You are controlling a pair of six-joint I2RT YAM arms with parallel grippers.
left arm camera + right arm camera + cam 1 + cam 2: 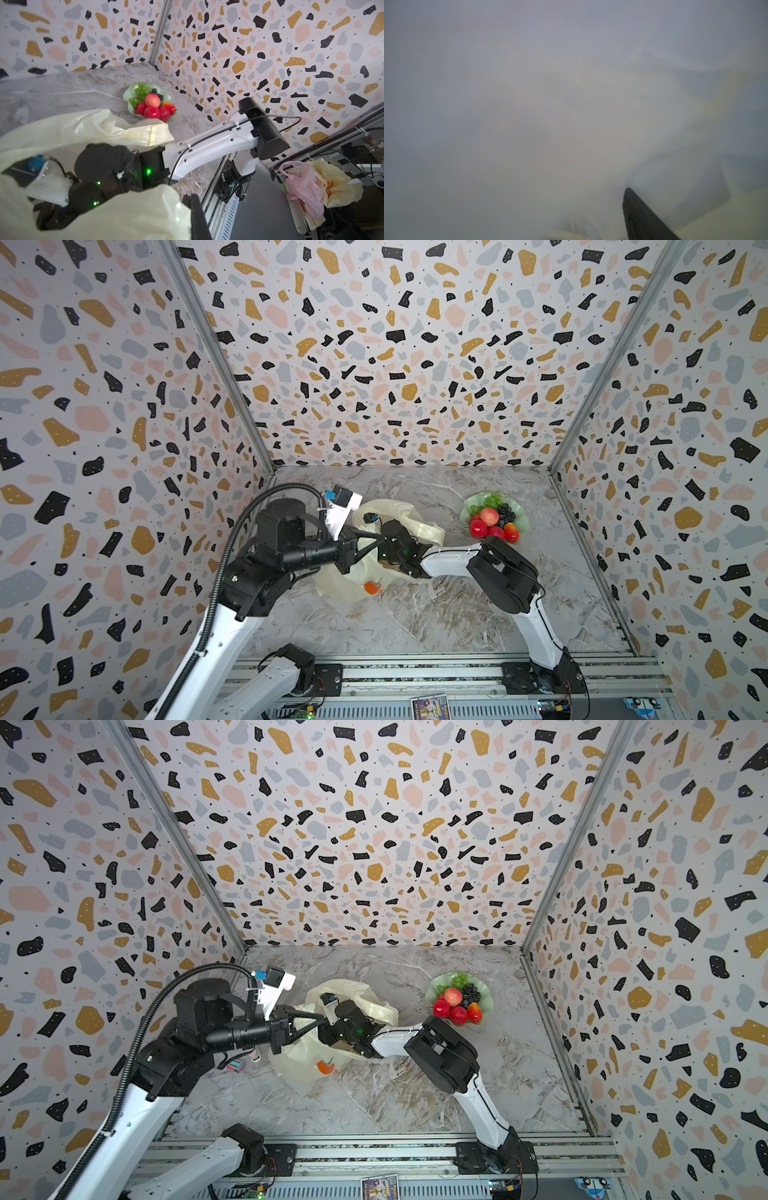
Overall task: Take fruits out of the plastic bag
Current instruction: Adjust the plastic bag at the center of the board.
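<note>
The cream-yellow plastic bag [415,524] [299,1065] lies crumpled left of the table's middle. My left gripper [379,536] [192,198] is shut on the bag's upper edge and holds its mouth up. The right gripper [576,195] is pushed inside the bag, its wrist [399,539] at the mouth. Plastic film fogs the right wrist view. One dark finger [639,216] stands well off the middle, so the jaws are apart. No fruit shows between them. The fruits [489,516] [453,996] [152,100] in view are red apples, green and dark grapes and a red-yellow one, heaped on a pale green dish [524,523].
The dish stands at the back right, close to the right wall [582,531]. A small pink and blue object [236,1065] lies on the table under my left arm. The metal rail [415,672] runs along the front edge. Spare bags [305,187] hang outside the cell.
</note>
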